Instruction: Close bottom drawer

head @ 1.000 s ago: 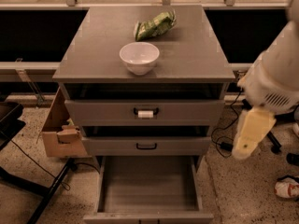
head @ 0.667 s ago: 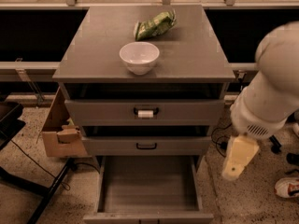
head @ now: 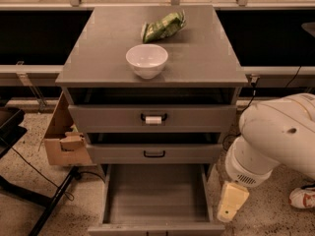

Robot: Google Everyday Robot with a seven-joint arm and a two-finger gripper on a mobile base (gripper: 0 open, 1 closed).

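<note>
The bottom drawer [head: 155, 195] of the grey cabinet is pulled far out toward the camera, and its grey inside is empty. Its front panel [head: 155, 228] lies at the lower edge of the view, and its handle is out of sight. My gripper [head: 230, 203], a cream-coloured piece at the end of the big white arm [head: 275, 141], hangs low just outside the drawer's right wall, near its front corner. It is not touching the drawer, as far as I can see.
A white bowl [head: 146, 60] and a green snack bag [head: 163, 27] sit on the cabinet top. The top drawer [head: 153, 118] with its white-tagged handle and the middle drawer [head: 154, 154] are slightly open. A cardboard box [head: 64, 139] and black stand legs [head: 47, 208] are on the left, and a shoe [head: 301, 198] is on the right.
The arm has swung down and to the left, bringing the gripper from beside the middle drawer to low beside the open bottom drawer's right wall. The drawer has not moved.
</note>
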